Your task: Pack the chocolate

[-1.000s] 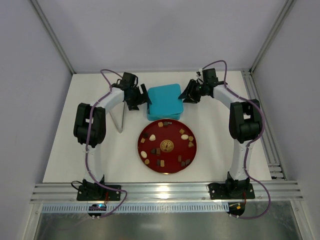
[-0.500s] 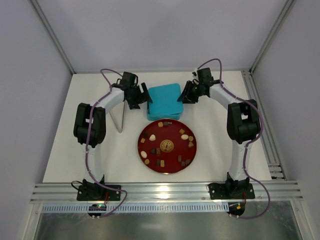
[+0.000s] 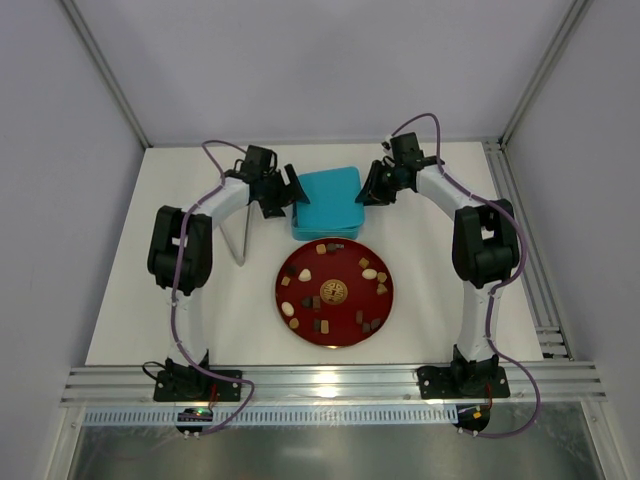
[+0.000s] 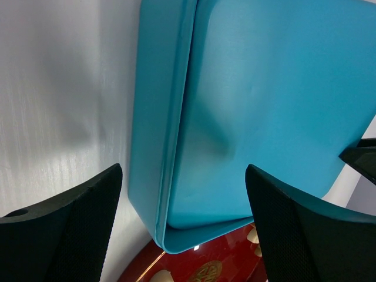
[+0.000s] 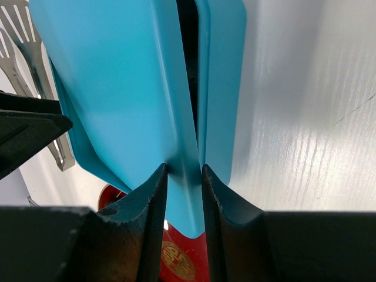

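Note:
The chocolate lies as several small brown, tan and cream pieces on a red plate, with a gold piece at its centre. Behind the plate sits a teal box. My right gripper is shut on the right rim of the box's lid, and a dark gap shows between the lid and the base. My left gripper is open at the box's left side, its fingers either side of the near left corner without touching. Part of the plate shows under that corner.
A slotted metal utensil lies on the white table left of the box, close to my left arm; its slotted end shows in the right wrist view. The table's far edge meets the grey walls behind the box.
My right gripper's jaws have closed onto the lid's rim, and that wrist has turned slightly. The left gripper has stayed open and nearly still.

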Available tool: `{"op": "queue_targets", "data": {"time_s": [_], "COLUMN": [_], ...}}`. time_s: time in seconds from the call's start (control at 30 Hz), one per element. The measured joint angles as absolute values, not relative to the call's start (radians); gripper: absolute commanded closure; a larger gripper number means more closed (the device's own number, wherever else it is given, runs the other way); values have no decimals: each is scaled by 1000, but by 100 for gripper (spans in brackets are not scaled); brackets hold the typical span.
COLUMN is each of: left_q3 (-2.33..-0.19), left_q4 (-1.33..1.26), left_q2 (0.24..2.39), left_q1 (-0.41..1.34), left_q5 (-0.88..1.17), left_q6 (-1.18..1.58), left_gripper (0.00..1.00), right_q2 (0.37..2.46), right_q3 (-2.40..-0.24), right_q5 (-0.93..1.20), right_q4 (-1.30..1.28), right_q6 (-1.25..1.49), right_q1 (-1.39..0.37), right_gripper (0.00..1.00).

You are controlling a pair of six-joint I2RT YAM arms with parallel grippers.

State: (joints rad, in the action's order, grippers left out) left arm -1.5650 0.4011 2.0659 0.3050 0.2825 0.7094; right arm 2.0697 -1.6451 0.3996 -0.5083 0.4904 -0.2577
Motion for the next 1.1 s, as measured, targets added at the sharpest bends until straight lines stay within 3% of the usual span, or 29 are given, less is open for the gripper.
{"op": "queue_targets", "data": {"time_s": [1.1], "left_q3": [-1500], "left_q4": [279], "left_q2": [2064], "left_q1": [308], "left_q5": [337], "left_q6": [779], "left_gripper": [17], "right_q2": [2070], "right_q3": [-1645], "right_q5": [360], "right_q4": [-542], "right_q6": [468], "right_q1": [-290], "right_gripper": [70]}}
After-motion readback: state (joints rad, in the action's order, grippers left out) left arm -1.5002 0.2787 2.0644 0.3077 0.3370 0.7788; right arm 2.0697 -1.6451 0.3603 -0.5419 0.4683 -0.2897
